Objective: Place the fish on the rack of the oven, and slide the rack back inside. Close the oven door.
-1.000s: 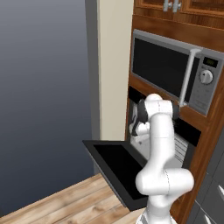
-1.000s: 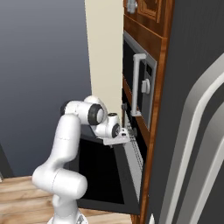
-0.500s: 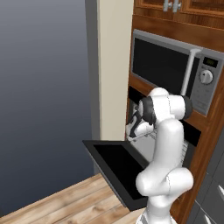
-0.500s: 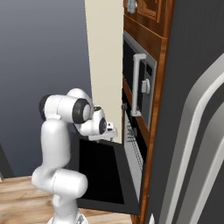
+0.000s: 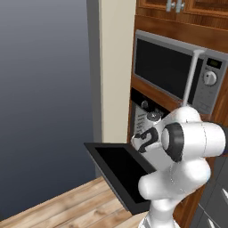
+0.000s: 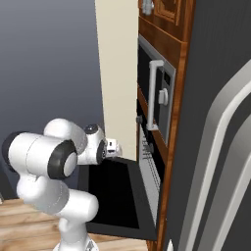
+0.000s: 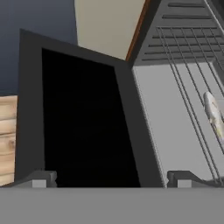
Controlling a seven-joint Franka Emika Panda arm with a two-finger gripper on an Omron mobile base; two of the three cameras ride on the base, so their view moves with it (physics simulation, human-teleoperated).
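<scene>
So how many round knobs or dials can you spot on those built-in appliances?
3, maybe more hidden behind the white arm: one white round dial on the silver-framed microwave's panel, and two round knobs on the black oven's control strip below it.

Glossy white rounded arm with dark joint rings.

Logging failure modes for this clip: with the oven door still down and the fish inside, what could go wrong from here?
The open end effector sits above the flat black glass-fronted oven door, so it might press down instead of lifting it shut. The small silvery-grey fish lies on the thin silvery wire rack; whether that rack is pushed fully in cannot be told, so the door may jam.
</scene>
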